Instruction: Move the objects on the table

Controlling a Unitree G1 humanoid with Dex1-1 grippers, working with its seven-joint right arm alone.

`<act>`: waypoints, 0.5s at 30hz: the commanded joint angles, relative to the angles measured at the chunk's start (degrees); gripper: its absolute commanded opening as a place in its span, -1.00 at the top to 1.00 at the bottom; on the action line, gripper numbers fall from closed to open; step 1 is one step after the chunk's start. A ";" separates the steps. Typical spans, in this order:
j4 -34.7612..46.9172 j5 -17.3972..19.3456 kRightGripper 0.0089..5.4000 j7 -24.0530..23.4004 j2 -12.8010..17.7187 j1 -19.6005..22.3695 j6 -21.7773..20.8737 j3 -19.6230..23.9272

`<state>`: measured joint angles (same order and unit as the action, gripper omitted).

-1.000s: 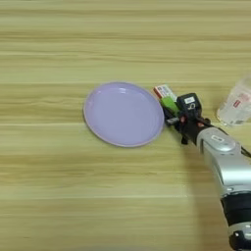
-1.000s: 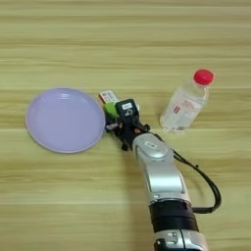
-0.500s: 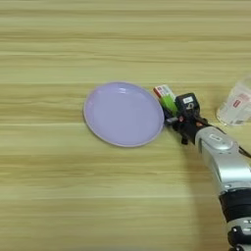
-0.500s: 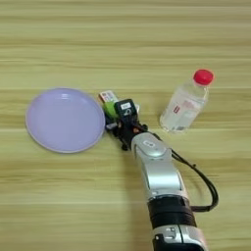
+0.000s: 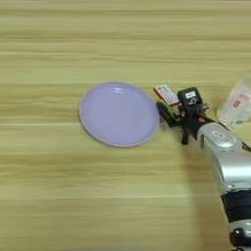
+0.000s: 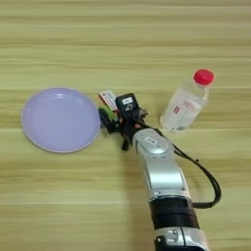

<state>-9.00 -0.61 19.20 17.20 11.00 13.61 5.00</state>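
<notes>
A small green block [image 6: 112, 116] lies just right of the plate, and only a sliver of it shows. My right gripper [image 6: 116, 118] sits directly over it, its black parts covering most of the block. The same gripper [image 5: 172, 113] appears in the left eye view, with the silver forearm [image 6: 157, 166] coming up from the bottom edge. A clear plastic bottle [image 6: 182, 105] with a red cap [image 6: 203, 77] lies on the table [image 6: 59, 196] to the gripper's right, apart from it.
A round lavender plate [image 6: 59, 120] rests left of the gripper, its rim close to the block. A small red-and-white card [image 6: 107, 98] lies just behind the gripper. A black cable [image 6: 208, 176] loops off the forearm's right side.
</notes>
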 commanded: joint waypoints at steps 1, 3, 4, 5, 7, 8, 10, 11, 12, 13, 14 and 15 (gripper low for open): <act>7.12 0.34 -0.64 -0.94 1.61 1.93 0.33 0.87; 9.03 0.27 -0.75 -0.98 1.71 1.73 0.97 0.89; 10.04 0.22 -0.82 -1.05 1.80 1.67 1.27 0.98; 11.14 0.22 -0.88 -1.11 1.85 1.58 1.58 1.11; 13.24 0.71 -0.98 -1.11 1.65 1.53 1.78 1.42; 13.97 0.91 -0.98 -1.33 1.46 1.72 1.80 1.68; 14.91 1.39 -0.98 -1.85 1.22 2.39 1.72 2.44; 15.33 1.51 -0.98 -2.19 1.12 2.66 1.55 2.79; 15.86 1.64 -0.98 -2.69 0.98 2.92 1.20 3.19; 16.35 1.76 -0.98 -3.11 0.85 3.13 0.85 3.56; 17.01 2.00 -0.98 -3.68 0.62 3.40 0.07 4.12; 17.50 2.18 -0.98 -4.15 0.42 3.59 -0.67 4.55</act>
<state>4.90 0.81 16.55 16.94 10.34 15.99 7.69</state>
